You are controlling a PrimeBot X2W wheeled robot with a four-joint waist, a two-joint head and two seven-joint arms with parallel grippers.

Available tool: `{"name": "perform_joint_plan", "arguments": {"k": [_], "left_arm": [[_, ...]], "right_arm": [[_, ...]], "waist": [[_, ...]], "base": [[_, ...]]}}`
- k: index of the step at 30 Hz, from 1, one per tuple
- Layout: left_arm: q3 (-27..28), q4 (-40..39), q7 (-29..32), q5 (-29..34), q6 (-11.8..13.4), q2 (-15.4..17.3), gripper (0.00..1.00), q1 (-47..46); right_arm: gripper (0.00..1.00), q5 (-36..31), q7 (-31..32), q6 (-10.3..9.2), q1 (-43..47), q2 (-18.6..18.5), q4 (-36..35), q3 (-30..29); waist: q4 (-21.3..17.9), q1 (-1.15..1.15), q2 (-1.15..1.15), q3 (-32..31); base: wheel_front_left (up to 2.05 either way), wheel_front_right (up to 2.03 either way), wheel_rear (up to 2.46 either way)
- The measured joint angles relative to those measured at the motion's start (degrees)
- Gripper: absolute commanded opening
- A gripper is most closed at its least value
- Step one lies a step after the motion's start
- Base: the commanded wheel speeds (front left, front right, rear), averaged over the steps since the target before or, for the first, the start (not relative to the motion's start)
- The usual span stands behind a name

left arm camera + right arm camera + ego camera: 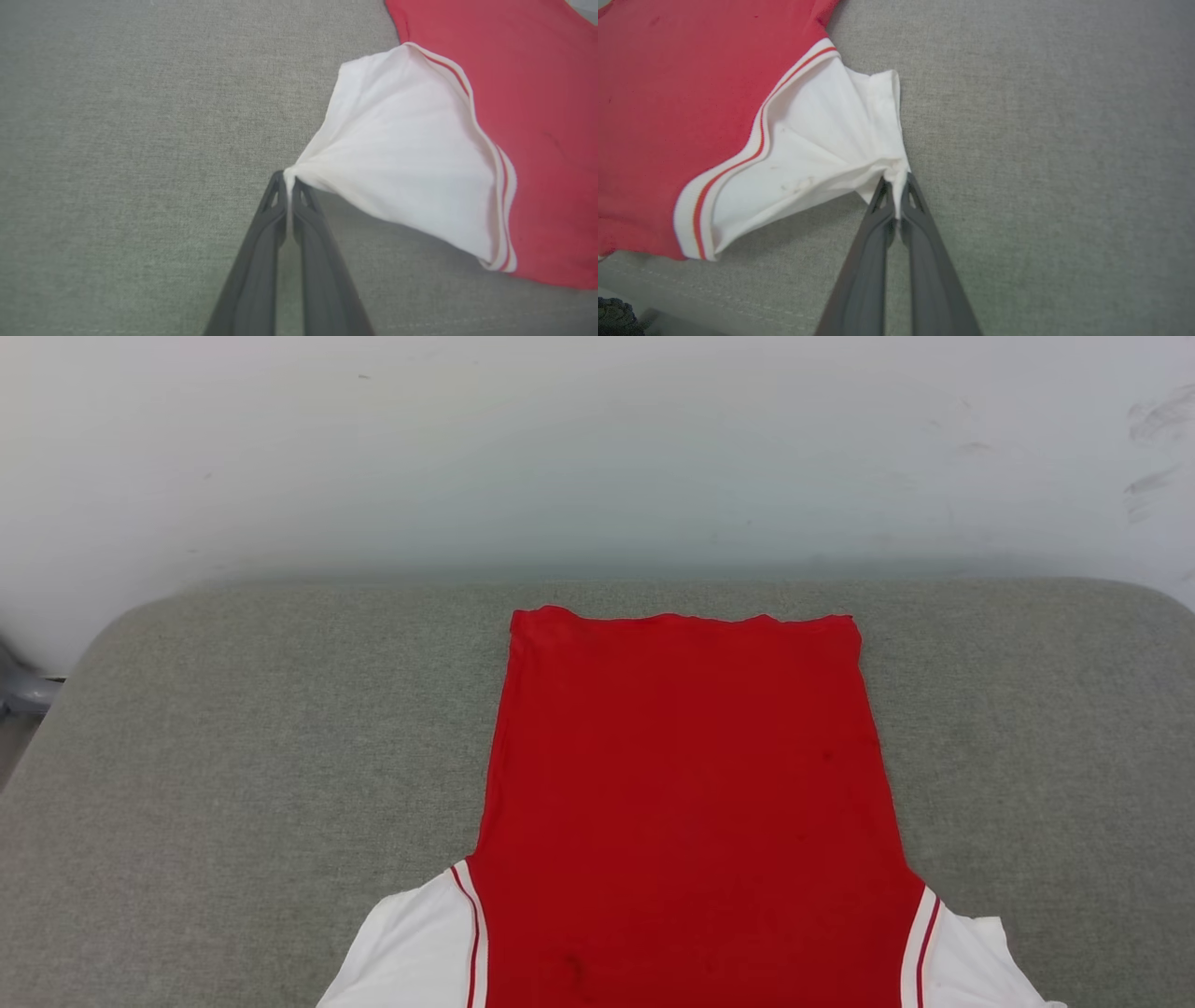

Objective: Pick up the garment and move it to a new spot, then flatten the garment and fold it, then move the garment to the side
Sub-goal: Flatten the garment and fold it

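The garment [686, 784] lies spread, plain red side up, on the grey surface [233, 709], with the left fingers [261, 242] clamped on its left sleeve [402, 149] and the right fingers [873, 242] clamped on its right sleeve [822, 140].

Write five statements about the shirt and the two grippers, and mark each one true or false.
1. The left gripper is shut on a white sleeve of the red jersey T-shirt. True.
2. The right gripper is open and empty. False: its fingers pinch the other white sleeve.
3. The T-shirt's hem lies toward the wall. True.
4. The T-shirt is folded in half. False: its body lies spread flat on the grey padded surface.
5. Black lettering shows on the red cloth. False: the side facing up is plain red.
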Motion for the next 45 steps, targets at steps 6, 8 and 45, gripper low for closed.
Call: {"name": "perform_joint_plan", "arguments": {"k": [6,8,45], "left_arm": [[0.4,-1.79,0.0,2.65,0.01,-1.3,0.0,-0.23],[0.42,-2.61,0.0,3.52,0.11,-1.59,0.0,-0.62],[0.2,-13.51,0.0,18.89,-4.06,-14.94,0.0,-19.74]], "right_arm": [[1.0,-0.91,0.37,-0.02,0.57,1.59,-2.65,-3.71],[1.0,-1.27,0.74,-0.02,0.18,1.63,-4.04,-4.81],[1.0,-6.24,73.15,-0.04,-62.85,-9.37,-6.43,-10.77]], "waist": [[0.22,0.0,0.0,0.16],[0.33,0.0,0.0,0.28],[15.69,0.02,-0.01,27.68]], "base": [[0.0,0.0,0.0],[0.0,0.0,0.0],[0.0,0.0,0.0]]}}
